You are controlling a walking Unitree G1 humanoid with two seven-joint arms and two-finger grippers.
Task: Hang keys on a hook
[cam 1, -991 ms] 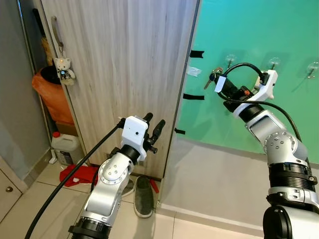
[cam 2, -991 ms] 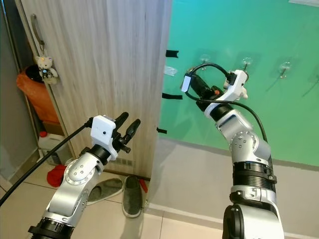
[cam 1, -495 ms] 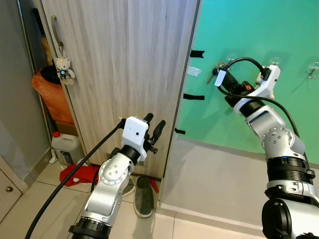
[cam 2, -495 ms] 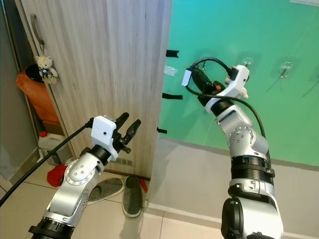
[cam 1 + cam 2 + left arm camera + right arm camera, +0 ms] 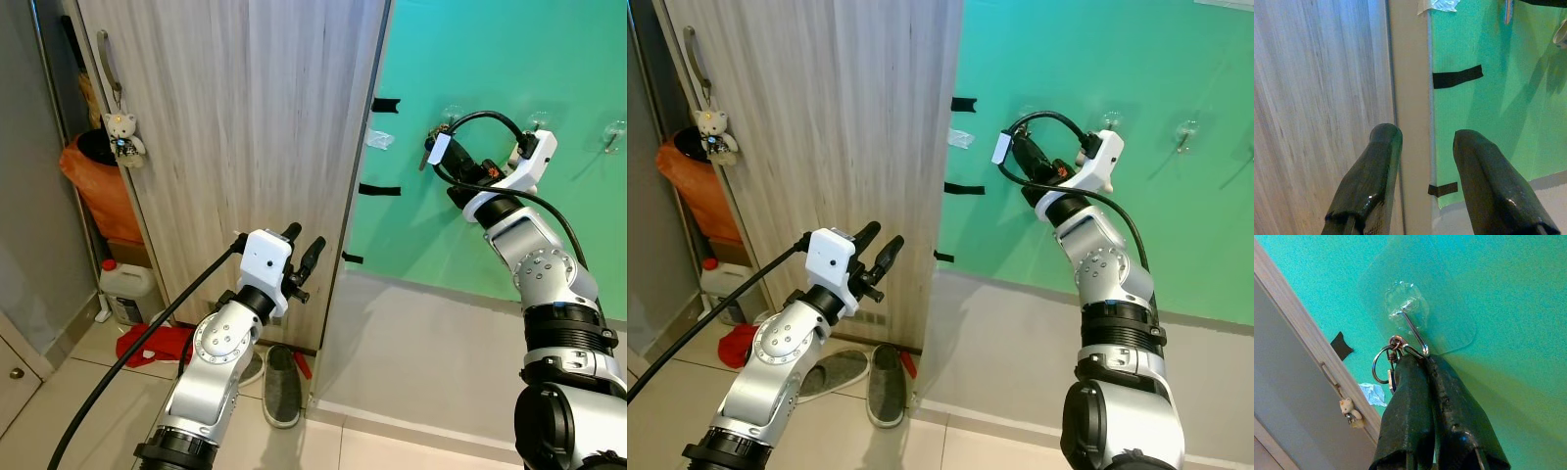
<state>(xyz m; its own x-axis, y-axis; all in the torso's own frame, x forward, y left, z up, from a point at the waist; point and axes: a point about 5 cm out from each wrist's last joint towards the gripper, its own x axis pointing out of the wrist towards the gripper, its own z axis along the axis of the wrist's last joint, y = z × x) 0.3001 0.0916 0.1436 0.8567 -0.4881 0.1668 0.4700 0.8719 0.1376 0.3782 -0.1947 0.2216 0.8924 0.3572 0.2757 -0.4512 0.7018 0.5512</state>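
Observation:
My right gripper is raised against the green wall, shut on the keys. In the right wrist view its closed fingers sit just under a clear stick-on hook. The metal key ring touches the hook's curved lower end; I cannot tell whether it is over the tip. From the head, the hook is just above the gripper, with the keys hanging beside it. My left gripper is open and empty, held in front of the wooden door.
Three more clear hooks are further right on the wall. Black tape strips mark the wall's left edge. A small bear charm hangs on the door handle. An orange bag, jug and slippers lie below.
My right gripper has moved only slightly with the keys, staying up by the hook. The left arm has stayed still.

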